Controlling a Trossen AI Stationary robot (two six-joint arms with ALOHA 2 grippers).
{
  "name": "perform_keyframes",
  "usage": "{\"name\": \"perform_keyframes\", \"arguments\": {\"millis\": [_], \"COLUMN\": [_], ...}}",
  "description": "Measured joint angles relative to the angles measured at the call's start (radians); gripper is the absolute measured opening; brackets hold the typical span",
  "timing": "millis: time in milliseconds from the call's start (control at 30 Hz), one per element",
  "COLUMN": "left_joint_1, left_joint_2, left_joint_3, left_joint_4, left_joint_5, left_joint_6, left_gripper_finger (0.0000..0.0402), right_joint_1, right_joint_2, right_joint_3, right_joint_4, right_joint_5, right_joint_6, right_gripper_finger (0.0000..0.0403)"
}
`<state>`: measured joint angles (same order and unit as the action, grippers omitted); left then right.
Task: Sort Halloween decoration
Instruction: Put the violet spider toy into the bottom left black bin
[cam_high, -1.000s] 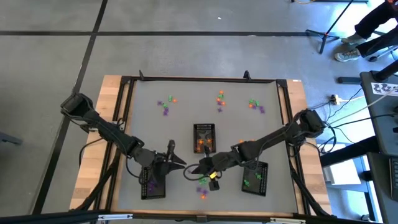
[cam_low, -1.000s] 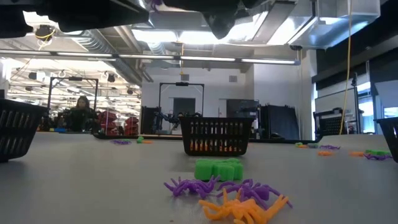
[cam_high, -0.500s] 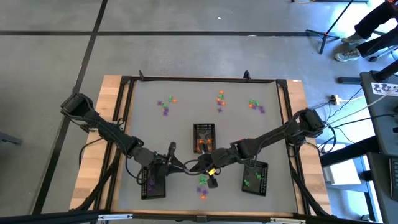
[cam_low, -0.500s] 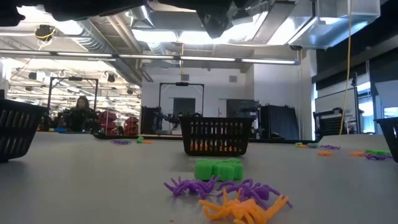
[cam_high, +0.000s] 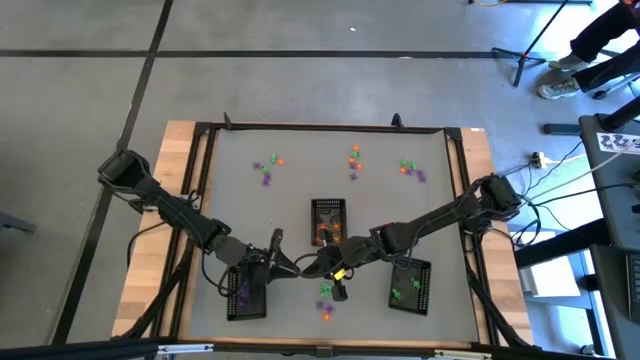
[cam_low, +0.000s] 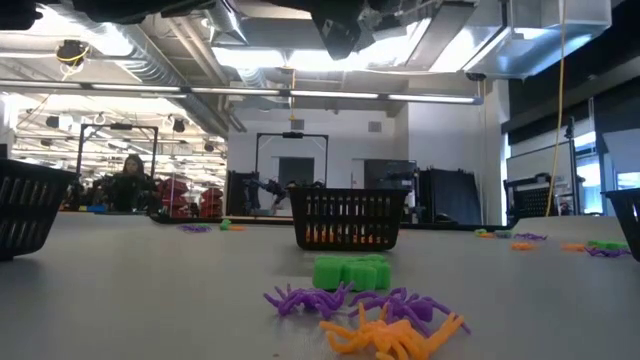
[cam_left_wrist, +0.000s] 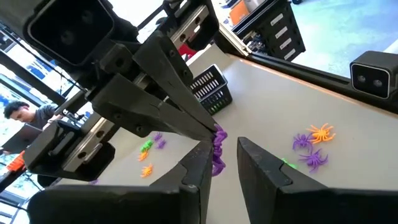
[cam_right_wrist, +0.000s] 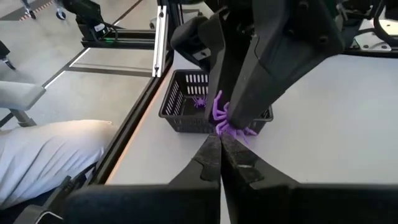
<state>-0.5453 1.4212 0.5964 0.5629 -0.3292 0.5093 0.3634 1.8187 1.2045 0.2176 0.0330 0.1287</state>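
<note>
Above the table's near middle, my right gripper (cam_high: 312, 268) is shut on a purple Halloween decoration (cam_left_wrist: 217, 152), a small spider-like trinket. My left gripper (cam_high: 292, 268) faces it tip to tip and stands open. Its two fingers (cam_left_wrist: 202, 165) are on either side of the trinket (cam_right_wrist: 227, 124). More trinkets lie loose on the table. A green, purple and orange heap (cam_high: 326, 298) is near the front edge, and three small clusters (cam_high: 354, 160) are toward the far edge. My right gripper pinches the purple trinket's upper end (cam_left_wrist: 216, 132) between the ends of its two fingers, reaching roughly level from the table's right. The trinket hangs below the fingertips, clear of the table. My left gripper has the trinket close against one finger's inner side; I cannot tell whether it touches.
Three black mesh trays stand on the table. One with orange pieces (cam_high: 328, 222) is at the centre, one with purple pieces (cam_high: 245, 293) at the near left, and one with green pieces (cam_high: 410, 285) at the near right. A black frame (cam_high: 330, 128) rims the table.
My right gripper has barely moved with the purple trinket, and the two sets of fingertips are still close together. My left gripper has tipped slightly. The gap of neither gripper has visibly changed.
</note>
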Motion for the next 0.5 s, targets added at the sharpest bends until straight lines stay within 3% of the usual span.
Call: {"name": "perform_keyframes", "arguments": {"millis": [333, 500], "left_joint_1": [0.000, 0.000], "left_joint_2": [0.000, 0.000], "left_joint_3": [0.000, 0.000], "left_joint_4": [0.000, 0.000], "left_joint_5": [-0.004, -0.004], "left_joint_6": [0.000, 0.000], "left_gripper_finger": [0.0005, 0.0003], "right_joint_1": [0.001, 0.001], "right_joint_2": [0.000, 0.000], "right_joint_3": [0.000, 0.000], "right_joint_4": [-0.003, -0.003], "right_joint_5": [0.000, 0.002], "right_joint_6": [-0.003, -0.004], "right_gripper_finger": [0.0000, 0.0001]}}
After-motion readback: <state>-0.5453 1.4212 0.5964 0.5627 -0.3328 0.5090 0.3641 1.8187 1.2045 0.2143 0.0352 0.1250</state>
